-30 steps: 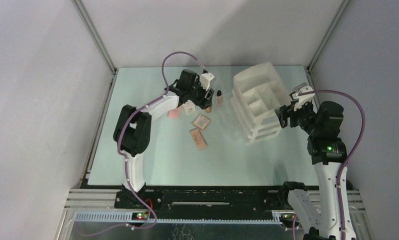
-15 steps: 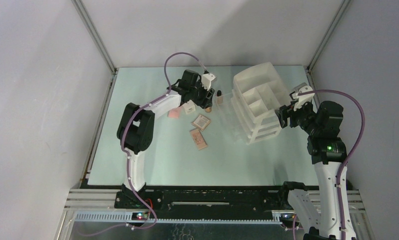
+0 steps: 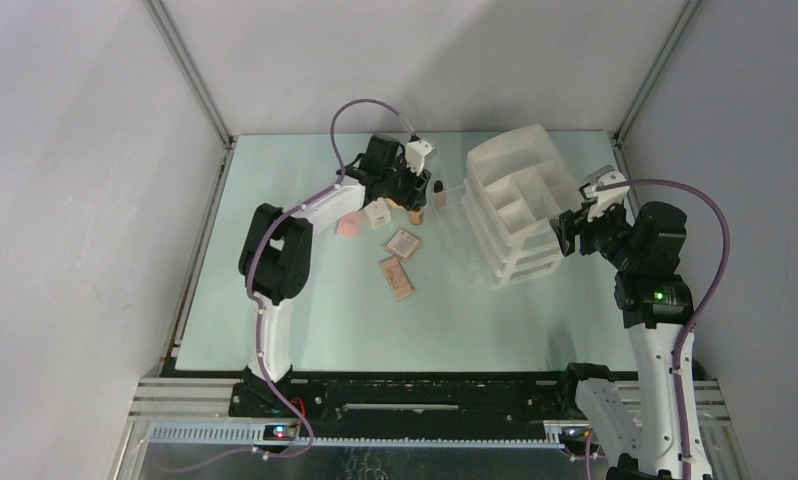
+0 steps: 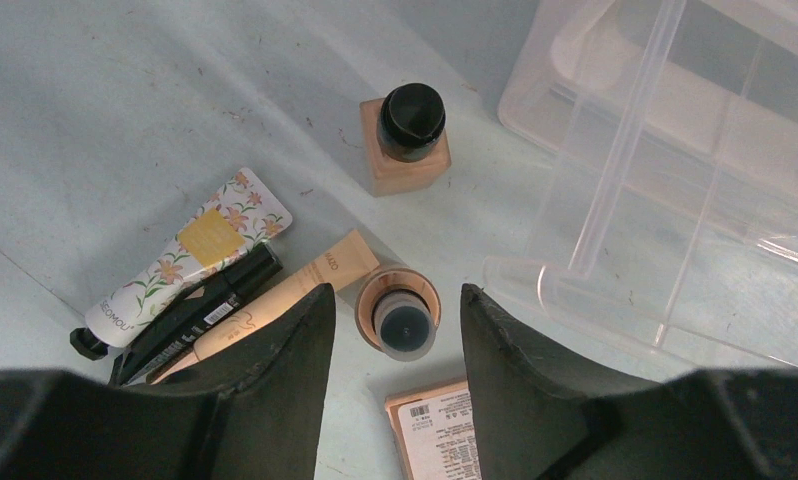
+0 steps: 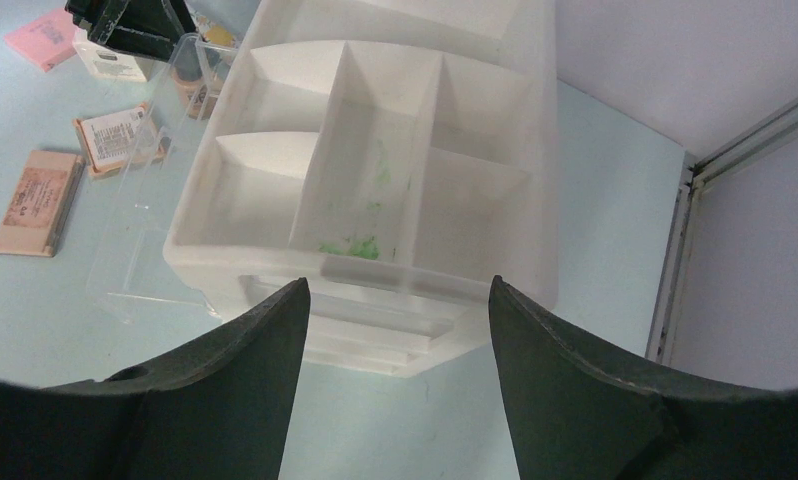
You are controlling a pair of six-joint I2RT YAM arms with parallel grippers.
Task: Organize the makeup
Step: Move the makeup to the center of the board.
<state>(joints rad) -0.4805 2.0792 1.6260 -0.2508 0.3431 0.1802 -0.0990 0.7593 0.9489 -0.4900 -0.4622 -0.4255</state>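
Observation:
The makeup lies in a cluster left of the organizer. A round beige bottle with a black cap (image 4: 405,320) stands upright between the fingers of my left gripper (image 4: 397,335), which is open with a gap on each side of it. A square beige bottle (image 4: 405,135) stands beyond it. A floral tube (image 4: 190,255), a black pencil (image 4: 200,310) and a beige tube (image 4: 285,295) lie to the left. A labelled palette (image 4: 440,435) lies just below. From above, my left gripper (image 3: 412,200) hangs over the bottles. My right gripper (image 5: 390,340) is open and holds nothing.
The large white drawer organizer (image 3: 515,200) stands at the right, its clear drawer (image 4: 675,150) pulled out close to the bottles. Two palettes (image 3: 402,243) (image 3: 396,277), a pink flat piece (image 3: 348,226) and a small white box (image 3: 378,212) lie nearby. My right gripper (image 3: 572,235) is beside the organizer's right side.
My left gripper has shifted slightly toward the far side, over the round bottle, and its jaws have narrowed. The right arm has not moved.

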